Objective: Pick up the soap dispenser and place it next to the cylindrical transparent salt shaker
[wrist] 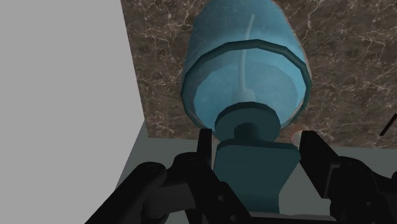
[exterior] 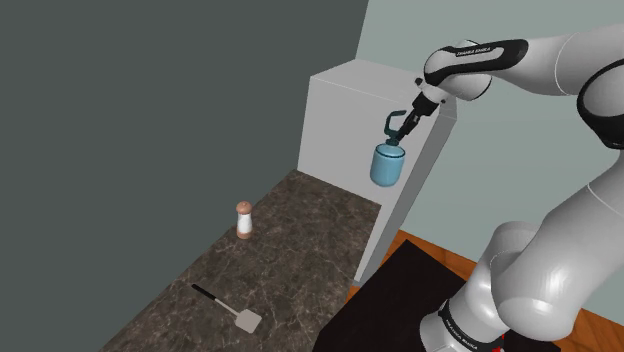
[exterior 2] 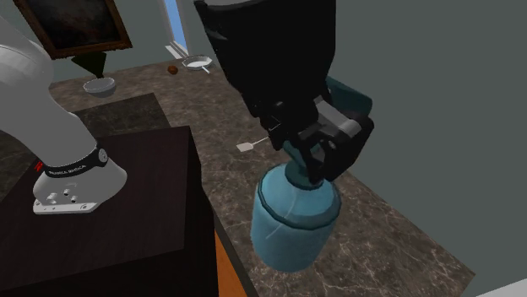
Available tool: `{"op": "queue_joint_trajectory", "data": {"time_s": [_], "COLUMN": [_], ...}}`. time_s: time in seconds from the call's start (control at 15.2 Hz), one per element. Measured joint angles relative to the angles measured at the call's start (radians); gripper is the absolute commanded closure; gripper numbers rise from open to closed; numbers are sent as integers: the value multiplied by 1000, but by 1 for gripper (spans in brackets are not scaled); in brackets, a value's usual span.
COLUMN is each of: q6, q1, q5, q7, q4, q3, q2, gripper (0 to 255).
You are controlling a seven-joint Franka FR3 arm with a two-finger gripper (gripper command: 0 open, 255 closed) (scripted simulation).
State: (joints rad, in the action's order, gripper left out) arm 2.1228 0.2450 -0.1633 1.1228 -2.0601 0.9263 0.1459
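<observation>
Right now your end effector (exterior: 398, 127) is clenched on the pump head of the blue soap dispenser (exterior: 386, 165). You have it hanging clear of the counter (exterior: 300, 245), right of centre in the upper half of the shoulder view. The brown-capped salt shaker (exterior: 244, 220) stands on the counter left of centre, well apart from it.

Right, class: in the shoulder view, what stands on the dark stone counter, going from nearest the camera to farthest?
Nearest first: spatula → salt shaker → pale grey block. The soap dispenser hangs in the gripper above the counter, so it is left out.
</observation>
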Motion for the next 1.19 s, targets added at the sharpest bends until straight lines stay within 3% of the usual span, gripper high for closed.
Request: {"op": "queue_joint_trajectory", "data": {"time_s": [0.4,0.66,1.19], "q6": [-73,-50,-1], "q1": [-2,17,90], "q5": [23,47,31], "q7": [-31,-115,-283], "q4": [65,41,54], "q3": [-12,-70,-177], "q2": [18,38,-12], "gripper": [255,255,255]}}
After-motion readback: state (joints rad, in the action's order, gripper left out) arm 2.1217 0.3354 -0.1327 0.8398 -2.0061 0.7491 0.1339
